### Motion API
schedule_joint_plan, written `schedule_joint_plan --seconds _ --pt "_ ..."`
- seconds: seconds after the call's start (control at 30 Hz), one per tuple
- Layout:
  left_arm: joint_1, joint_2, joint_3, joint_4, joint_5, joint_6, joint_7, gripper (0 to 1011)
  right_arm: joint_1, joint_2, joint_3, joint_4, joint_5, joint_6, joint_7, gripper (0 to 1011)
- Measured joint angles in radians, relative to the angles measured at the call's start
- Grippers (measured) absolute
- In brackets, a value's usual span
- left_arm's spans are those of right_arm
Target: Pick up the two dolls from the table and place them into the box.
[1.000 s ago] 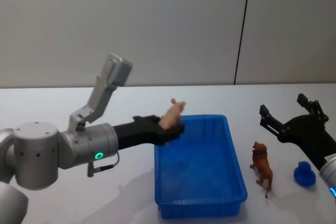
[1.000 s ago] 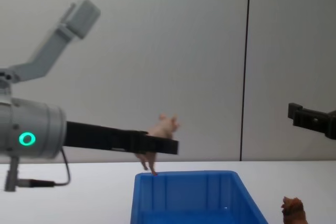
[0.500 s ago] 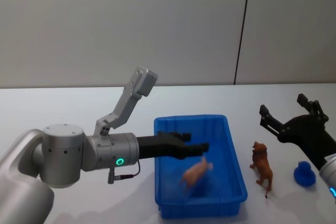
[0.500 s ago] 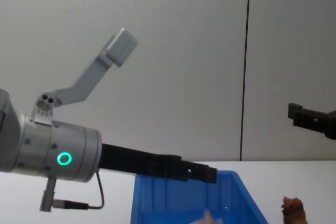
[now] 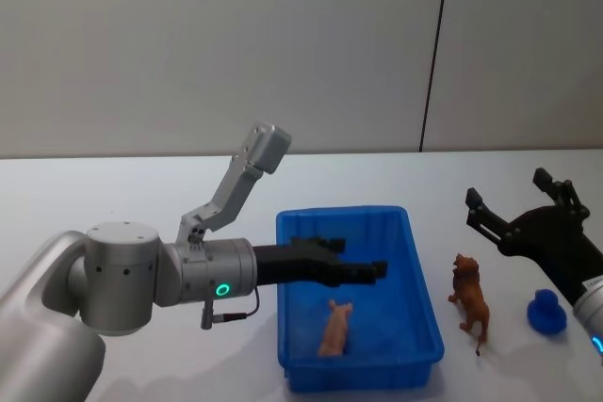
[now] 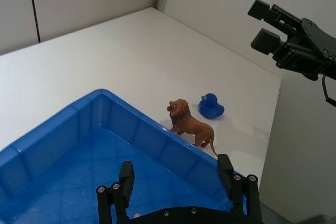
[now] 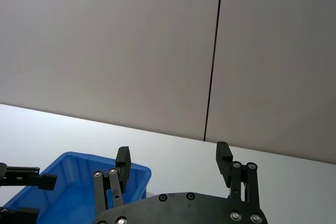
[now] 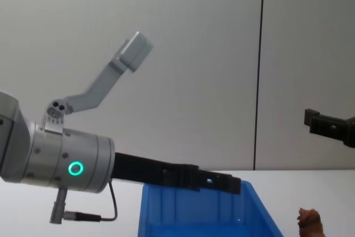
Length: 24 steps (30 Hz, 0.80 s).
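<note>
My left gripper [image 5: 366, 257] open and empty over the box [image 5: 415, 268], pink doll [image 5: 334, 329] lying inside it, brown doll [image 5: 470, 300] standing just right of it, right gripper [image 5: 513, 197] open farther right.

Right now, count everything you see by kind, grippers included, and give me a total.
Dolls: 2, the pink doll lying in the box, the brown doll standing on the table.
Box: 1, blue.
Toy duck: 1, blue, beside the brown doll.
Grippers: 2, the left gripper open over the box, the right gripper open, raised at the right.
Total: 6.
</note>
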<state>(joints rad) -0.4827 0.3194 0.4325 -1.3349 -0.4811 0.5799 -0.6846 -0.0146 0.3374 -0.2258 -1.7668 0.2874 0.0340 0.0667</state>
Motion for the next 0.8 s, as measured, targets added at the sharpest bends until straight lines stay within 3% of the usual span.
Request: schedule_joint_plan --seconds 0.43,0.8 --pt "0.049 0.045 -0.021 -0.102 -0.02 -0.095 0.099 1001 0.0 0.0 0.0 0.0 0.0 0.0 0.0 1001" --pt "0.137 0.112 -0.049 -0.23 -0.056 -0.177 0.267 1001 0.0 0.0 0.0 0.0 0.0 0.0 0.0 1001"
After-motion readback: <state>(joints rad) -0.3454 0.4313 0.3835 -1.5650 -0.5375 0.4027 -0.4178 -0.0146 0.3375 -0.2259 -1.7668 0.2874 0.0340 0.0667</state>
